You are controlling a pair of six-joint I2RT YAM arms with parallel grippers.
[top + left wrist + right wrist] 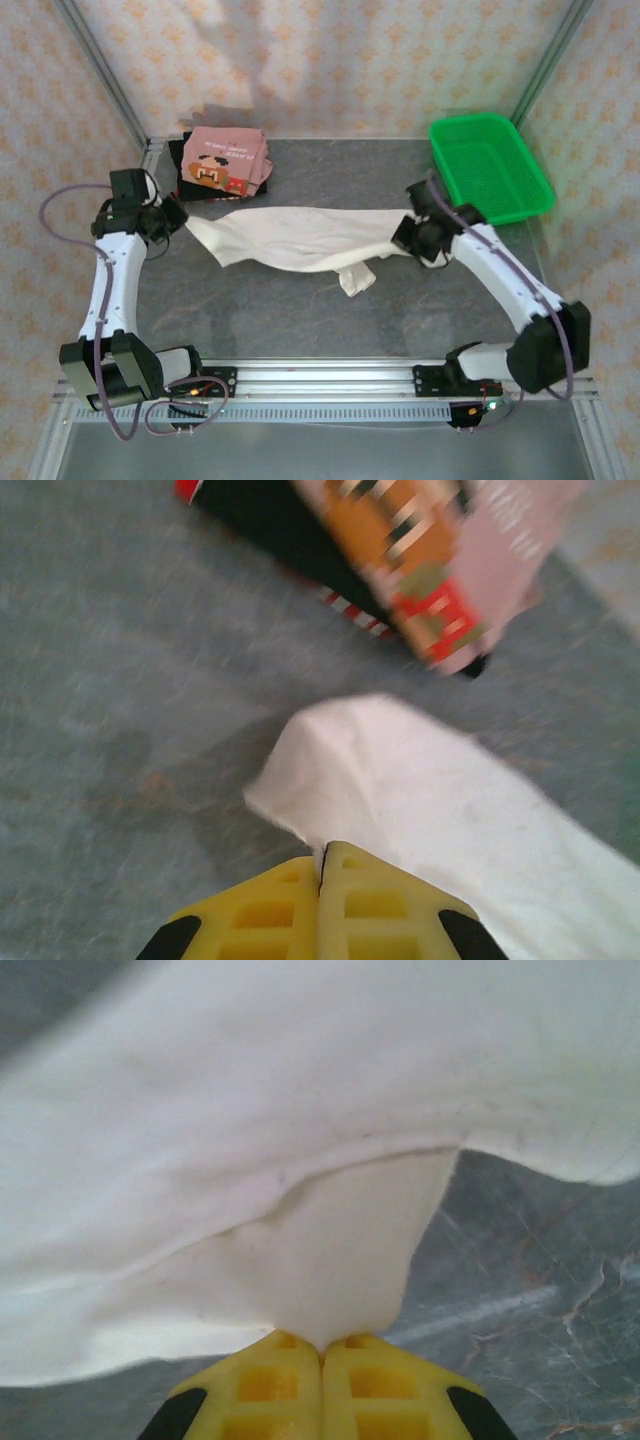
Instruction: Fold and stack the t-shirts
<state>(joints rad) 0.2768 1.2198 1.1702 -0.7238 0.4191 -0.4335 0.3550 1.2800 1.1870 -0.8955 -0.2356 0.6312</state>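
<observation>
I look down on a grey marbled table (260, 310) with a green basket (470, 121) on it. Walls (330, 60) papered in a pale peach floral pattern rise behind and beside the basket. A metal post (549, 55) slants up just behind it.

The small lettering (517, 525) on the pink t-shirt (226, 160) is unreadable.

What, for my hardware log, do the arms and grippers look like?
Both the left arm and right arm have white links, black joint housings and a looping lilac cable. The left gripper and right gripper have yellow fingers with square pockets and black patches.
</observation>
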